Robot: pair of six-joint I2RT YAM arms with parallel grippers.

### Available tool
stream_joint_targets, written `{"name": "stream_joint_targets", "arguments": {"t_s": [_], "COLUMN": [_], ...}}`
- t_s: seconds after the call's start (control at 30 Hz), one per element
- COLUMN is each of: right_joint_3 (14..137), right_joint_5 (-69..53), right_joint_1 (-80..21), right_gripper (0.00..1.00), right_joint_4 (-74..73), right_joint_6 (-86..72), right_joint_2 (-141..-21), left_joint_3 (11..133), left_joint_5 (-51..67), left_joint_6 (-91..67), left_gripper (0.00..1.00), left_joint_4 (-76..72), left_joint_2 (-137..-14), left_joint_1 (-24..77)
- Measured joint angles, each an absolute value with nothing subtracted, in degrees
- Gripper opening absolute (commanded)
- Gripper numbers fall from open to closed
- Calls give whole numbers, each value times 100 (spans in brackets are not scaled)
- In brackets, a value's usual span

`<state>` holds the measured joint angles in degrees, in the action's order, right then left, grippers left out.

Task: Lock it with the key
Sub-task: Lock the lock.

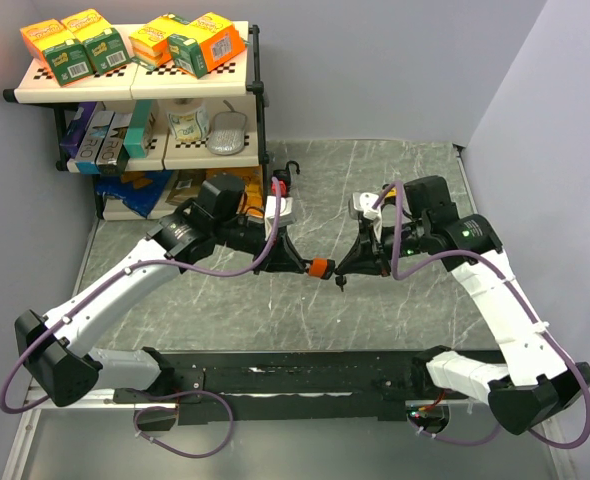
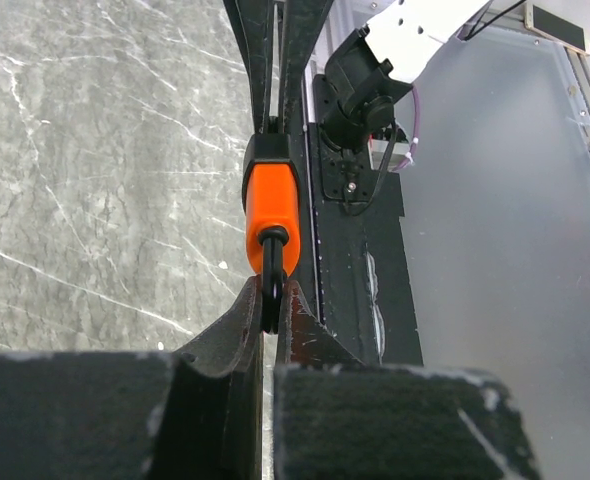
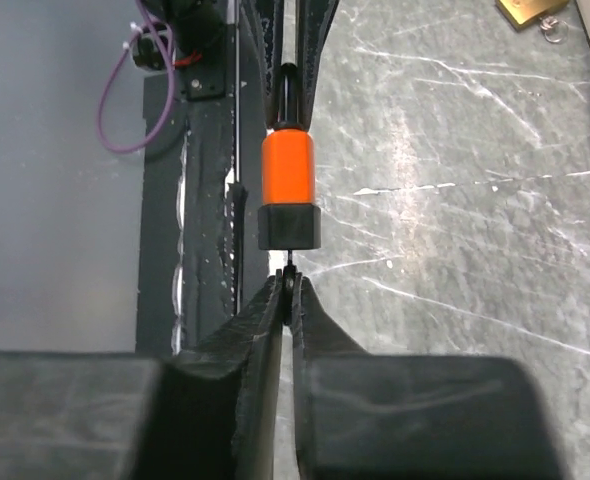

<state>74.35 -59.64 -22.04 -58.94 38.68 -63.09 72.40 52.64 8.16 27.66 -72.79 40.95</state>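
A small orange padlock (image 1: 319, 267) hangs in mid-air between my two arms, above the marble table. My left gripper (image 2: 271, 297) is shut on its black shackle (image 2: 272, 268), and the orange body (image 2: 272, 212) points away from that camera. In the right wrist view the lock (image 3: 288, 168) shows its black base (image 3: 289, 225) toward me. A thin dark key (image 3: 291, 281) sticks out of that base. My right gripper (image 3: 291, 290) is shut on the key, with its tips just short of the lock.
A three-tier shelf (image 1: 140, 85) with orange and green boxes stands at the back left. A brass padlock (image 3: 528, 10) lies on the table beyond. The black mounting rail (image 1: 295, 375) runs along the near edge, below the lock.
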Motion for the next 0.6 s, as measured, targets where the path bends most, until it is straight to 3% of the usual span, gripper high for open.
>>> {"name": "stream_joint_targets", "arguments": {"t_s": [0.37, 0.6], "right_joint_3": [7367, 7262], "right_joint_5": [-5745, -5465], "right_joint_1": [-2193, -1326], "right_gripper": [0, 0], "right_joint_4": [-5929, -6845], "right_joint_6": [4250, 4910], "right_joint_2": [-6215, -6149], "left_joint_3": [7234, 7234], "left_joint_5": [5345, 5402], "left_joint_6": [974, 1330], "left_gripper": [1, 1], "left_joint_4": [2851, 3205], "left_joint_2": [-7275, -7275], "left_joint_1": [3968, 3621]}}
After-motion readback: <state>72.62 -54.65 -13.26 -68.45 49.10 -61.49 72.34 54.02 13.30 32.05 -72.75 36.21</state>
